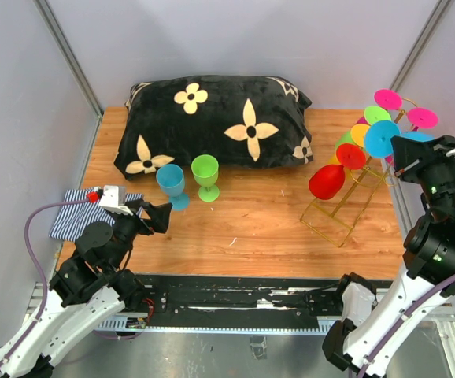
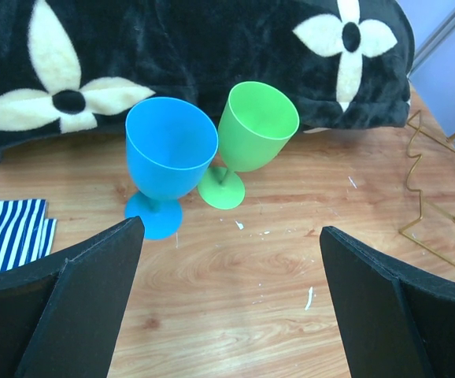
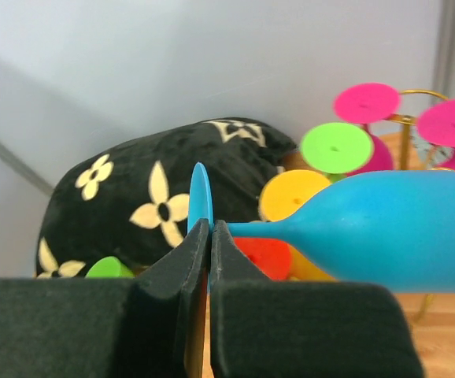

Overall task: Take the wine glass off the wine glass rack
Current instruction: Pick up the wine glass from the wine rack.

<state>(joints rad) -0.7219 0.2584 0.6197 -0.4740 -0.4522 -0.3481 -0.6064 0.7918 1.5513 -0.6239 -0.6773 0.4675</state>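
The gold wire wine glass rack (image 1: 342, 214) stands at the right of the table, with several coloured glasses hanging on its rails, among them a red one (image 1: 327, 181). My right gripper (image 1: 401, 162) is at the rack's upper right end. In the right wrist view it (image 3: 209, 229) is shut on the thin round foot (image 3: 200, 197) of a blue wine glass (image 3: 393, 230), which lies sideways with its bowl to the right. Whether that glass still touches a rail is hidden. My left gripper (image 1: 158, 214) is open and empty (image 2: 231, 233), well above the table at the left.
A blue glass (image 1: 170, 184) and a green glass (image 1: 205, 175) stand upright in front of a black flowered pillow (image 1: 212, 118). They also show in the left wrist view, blue (image 2: 171, 153) and green (image 2: 255, 130). A striped cloth (image 1: 74, 216) lies at the left edge.
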